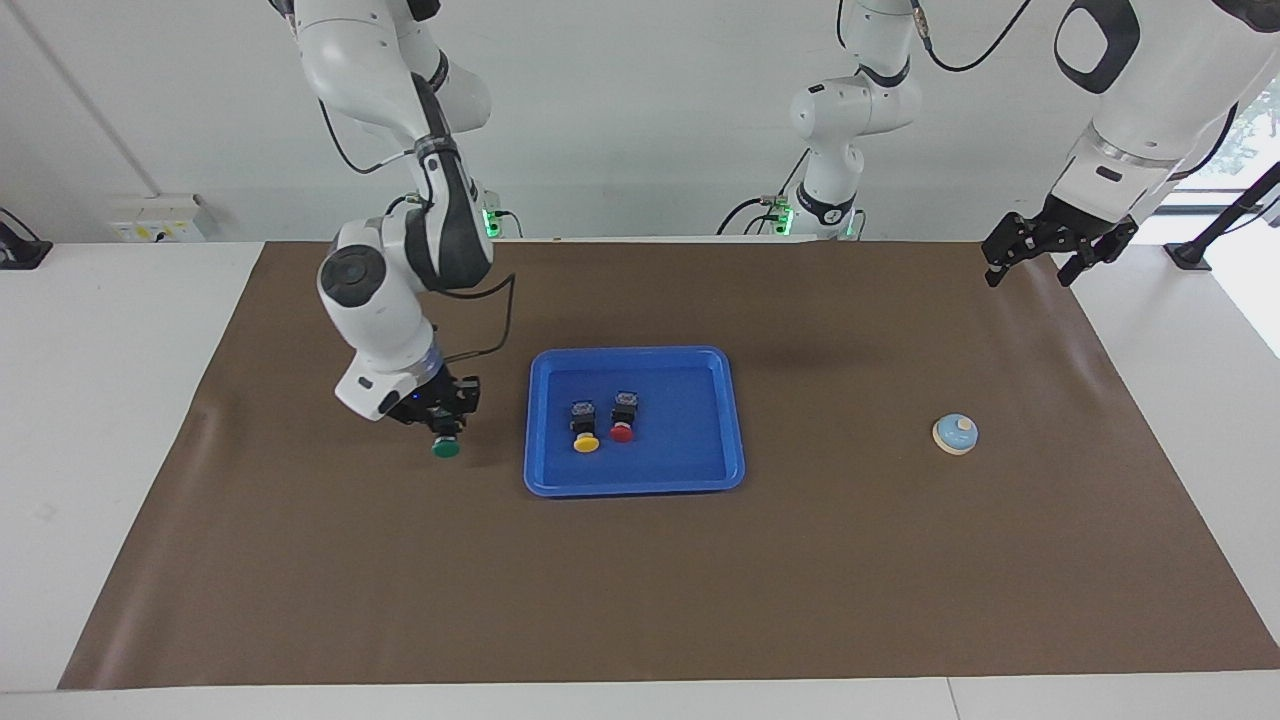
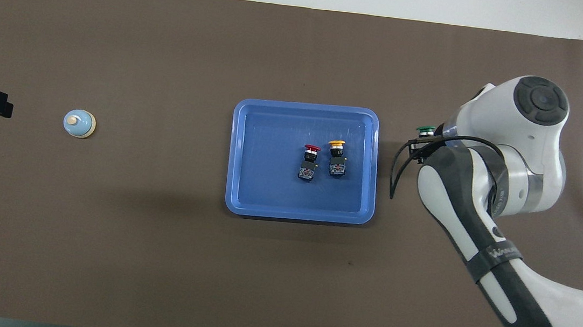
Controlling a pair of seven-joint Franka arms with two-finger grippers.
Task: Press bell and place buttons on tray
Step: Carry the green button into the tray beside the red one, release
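Tray [image 1: 634, 480]: mid-worktop [image 1: 700, 590], holding yellow button [image 1: 585, 436] and red button [image 1: 622, 425] side by side, lying tipped over.
Green button [image 1: 446, 446]: beside tray toward right arm's end, clamped in right tool [image 1: 440, 415] (lifted or resting: cannot tell).
Bell [image 1: 955, 433]: on worktop toward left arm's end, well apart from tray.
Left tool [image 1: 1045, 262]: raised over worktop's edge, waiting, fingers apart.

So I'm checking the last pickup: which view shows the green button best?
The facing view: the green button shows under the right gripper, beside the tray. Overhead, the arm hides all but its cap.
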